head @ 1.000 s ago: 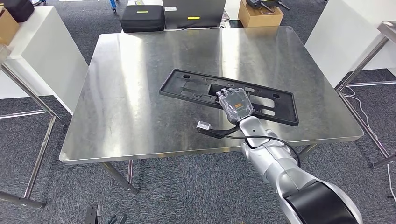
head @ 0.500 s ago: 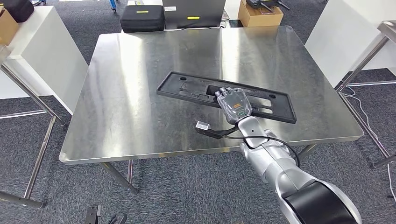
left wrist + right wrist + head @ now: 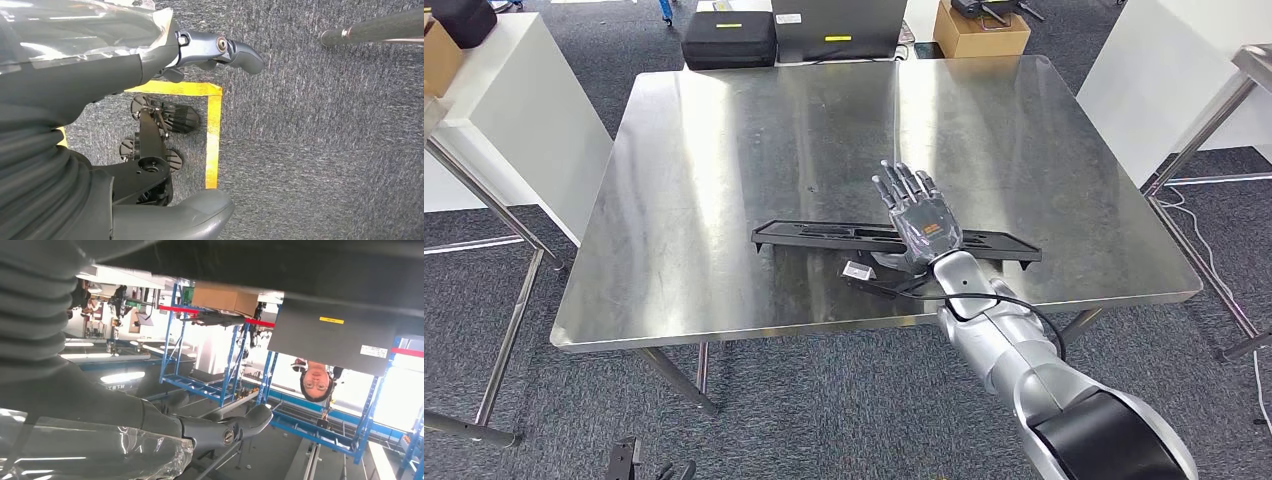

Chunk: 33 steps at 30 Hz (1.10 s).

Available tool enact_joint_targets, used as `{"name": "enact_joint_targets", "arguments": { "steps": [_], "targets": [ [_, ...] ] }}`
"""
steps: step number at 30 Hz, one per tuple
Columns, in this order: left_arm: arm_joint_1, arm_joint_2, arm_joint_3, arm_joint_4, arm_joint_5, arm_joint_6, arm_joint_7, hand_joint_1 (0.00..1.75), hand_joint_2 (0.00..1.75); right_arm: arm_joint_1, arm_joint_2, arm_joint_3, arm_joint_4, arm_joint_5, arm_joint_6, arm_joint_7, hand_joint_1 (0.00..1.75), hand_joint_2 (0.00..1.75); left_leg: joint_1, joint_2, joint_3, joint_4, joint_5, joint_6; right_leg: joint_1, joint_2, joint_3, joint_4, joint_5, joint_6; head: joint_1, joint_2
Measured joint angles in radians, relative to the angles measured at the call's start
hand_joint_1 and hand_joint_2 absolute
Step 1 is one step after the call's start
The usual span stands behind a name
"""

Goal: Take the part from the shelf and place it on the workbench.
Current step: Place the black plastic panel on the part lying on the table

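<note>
Placing step: the part (image 3: pixel 824 237) is tilted up off the desk (image 3: pixel 724 150), right hand (image 3: pixel 921 215) over its middle with fingers spread and holding it up; judged next, withdraw that hand clear without dragging the part.

We count one black part (image 3: pixel 824 236) near the workbench's (image 3: pixel 724 150) front edge, one black case (image 3: pixel 729 39) and one cardboard box (image 3: pixel 980 33) beyond its far edge

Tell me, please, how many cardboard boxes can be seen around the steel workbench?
2. One cardboard box sits beyond the workbench's far edge; another rests on the white stand at far left, cut off by the frame. Others may lie outside the view.
</note>
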Motion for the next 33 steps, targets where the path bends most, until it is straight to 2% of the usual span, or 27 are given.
{"name": "enact_joint_targets", "arguments": {
  "steps": [12, 17, 21, 26, 29, 31, 33],
  "targets": [
    [0.006, 0.002, 0.005, 0.001, 0.007, 0.003, 0.0, 0.0, 1.75, 0.0, -0.003, -0.001, 0.0, 0.0, 0.001, -0.001, 0.0, 0.0, 0.0, 0.0, 0.0, 0.0, 0.0, 0.0, 0.0, 0.0, 0.0, 0.0, 0.0, 0.0, 0.0, 0.0],
    [0.013, 0.005, 0.017, 0.002, 0.017, 0.003, -0.002, 0.0, 1.75, -0.01, -0.029, -0.001, 0.0, 0.0, -0.001, 0.076, 0.0, 0.0, 0.0, 0.0, 0.0, 0.0, 0.0, 0.0, 0.0, 0.0, 0.0, 0.0, 0.0, 0.0, 0.0, 0.0],
    [0.027, 0.01, 0.034, 0.002, 0.029, -0.001, -0.016, 0.0, 1.75, -0.042, -0.104, -0.002, 0.0, -0.002, 0.001, 0.17, 0.0, 0.0, -0.001, -0.004, 0.0, 0.0, 0.0, 0.0, -0.002, -0.004, 0.001, 0.0, 0.0, 0.0, 0.0, 0.0],
    [0.044, 0.019, 0.049, 0.002, 0.035, -0.001, -0.023, 0.0, 1.75, -0.07, -0.192, -0.016, 0.0, -0.005, 0.001, 0.183, 0.0, 0.0, -0.004, -0.001, 0.0, 0.0, 0.0, 0.0, -0.002, -0.002, 0.001, 0.0, 0.0, 0.001, 0.0, 0.0],
    [0.044, 0.023, 0.054, 0.002, 0.035, -0.001, -0.024, 0.0, 1.75, -0.072, -0.227, -0.02, 0.0, -0.001, 0.003, 0.237, 0.0, 0.0, -0.004, -0.002, 0.0, 0.001, 0.0, 0.001, -0.003, -0.003, 0.0, 0.0, 0.0, 0.001, -0.001, 0.0],
    [0.048, 0.024, 0.058, 0.003, 0.036, -0.001, -0.024, 0.0, 1.75, -0.078, -0.269, -0.032, 0.0, -0.002, 0.003, 0.277, 0.0, 0.0, -0.003, -0.007, 0.0, 0.001, 0.0, 0.001, -0.003, -0.007, -0.001, 0.0, 0.0, 0.001, -0.001, 0.0],
    [0.057, 0.025, 0.061, 0.003, 0.035, -0.002, -0.025, 0.0, 1.75, -0.089, -0.325, -0.062, 0.0, -0.003, 0.001, 0.274, 0.0, 0.0, -0.003, -0.011, -0.002, 0.001, 0.001, 0.002, -0.003, -0.011, 0.0, -0.001, 0.0, 0.001, 0.0, 0.0]
  ]
}}
